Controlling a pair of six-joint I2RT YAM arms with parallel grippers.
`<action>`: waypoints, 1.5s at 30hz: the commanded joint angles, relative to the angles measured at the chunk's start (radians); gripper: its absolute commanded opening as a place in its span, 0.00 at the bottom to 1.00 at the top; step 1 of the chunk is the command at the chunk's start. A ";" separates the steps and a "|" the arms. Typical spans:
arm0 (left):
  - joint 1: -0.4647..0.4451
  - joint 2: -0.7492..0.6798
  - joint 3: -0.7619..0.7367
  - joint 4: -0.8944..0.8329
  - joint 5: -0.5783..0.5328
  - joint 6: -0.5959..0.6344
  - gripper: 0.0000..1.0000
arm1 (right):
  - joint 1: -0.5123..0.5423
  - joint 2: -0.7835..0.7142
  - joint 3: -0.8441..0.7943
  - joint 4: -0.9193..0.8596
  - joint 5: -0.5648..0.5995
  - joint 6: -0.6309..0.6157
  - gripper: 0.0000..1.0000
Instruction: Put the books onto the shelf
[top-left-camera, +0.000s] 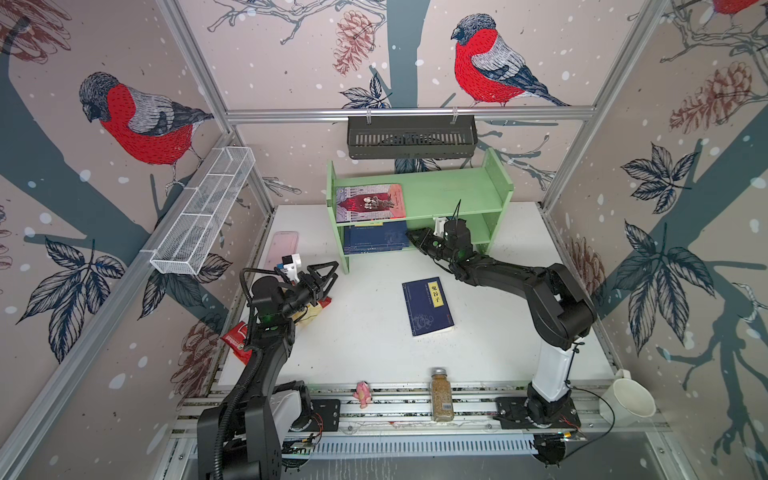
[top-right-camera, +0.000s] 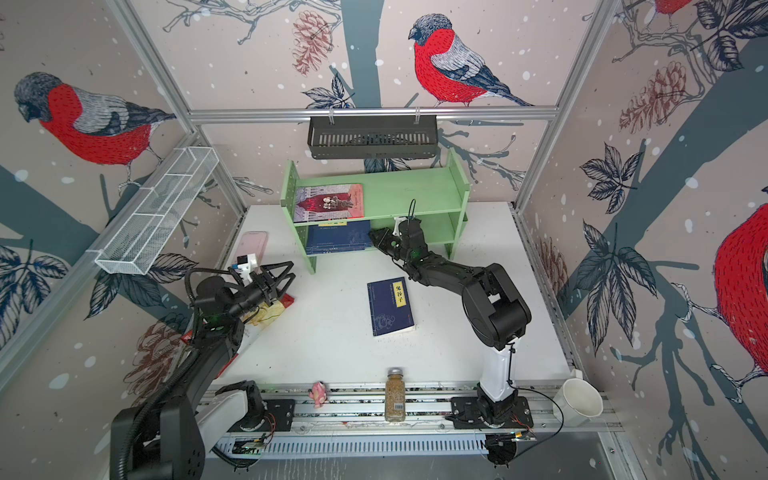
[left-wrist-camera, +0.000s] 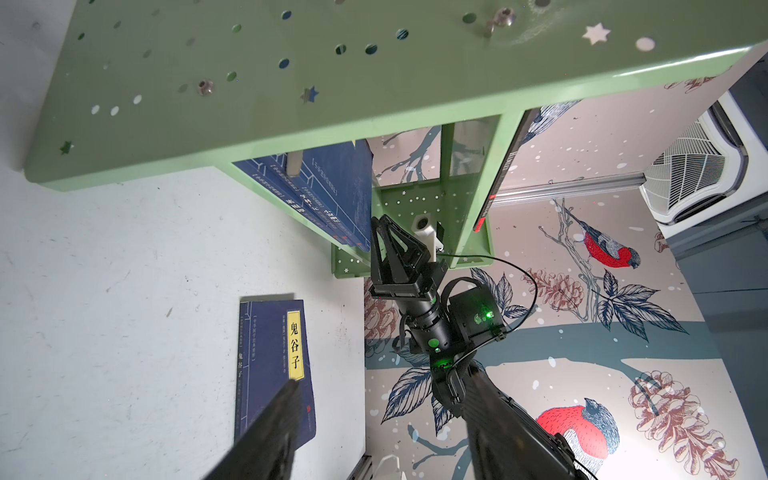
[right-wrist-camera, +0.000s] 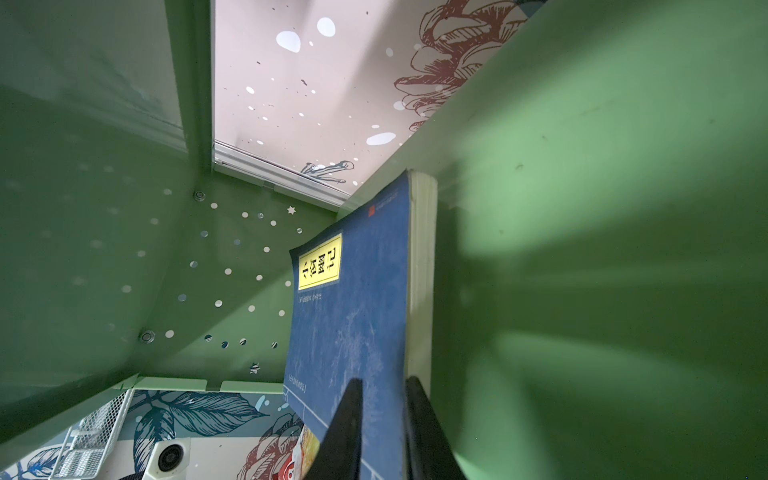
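As I looked in, shelf held pink-red book upper left, navy stack beneath; right gripper pinched the stack, fingers narrow; left gripper gaped empty.

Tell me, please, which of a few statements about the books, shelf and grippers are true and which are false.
1. The pink-red book lies flat on the green shelf's top tier. True.
2. Every navy book is shelved. False: a loose navy book lies flat on the white table.
3. The left gripper is shut on a book. False: it is open and holds nothing.
4. The right gripper pinches a shelved navy book in the lower tier. True.
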 joint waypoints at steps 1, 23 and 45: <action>0.003 -0.002 -0.001 0.057 0.012 -0.007 0.64 | -0.001 0.006 0.005 0.008 -0.012 -0.008 0.21; 0.008 -0.005 -0.004 0.057 0.009 -0.007 0.64 | -0.001 0.035 0.047 -0.024 -0.007 -0.020 0.19; 0.008 -0.006 -0.005 0.060 0.010 -0.009 0.64 | 0.010 0.029 0.019 0.017 -0.013 0.003 0.19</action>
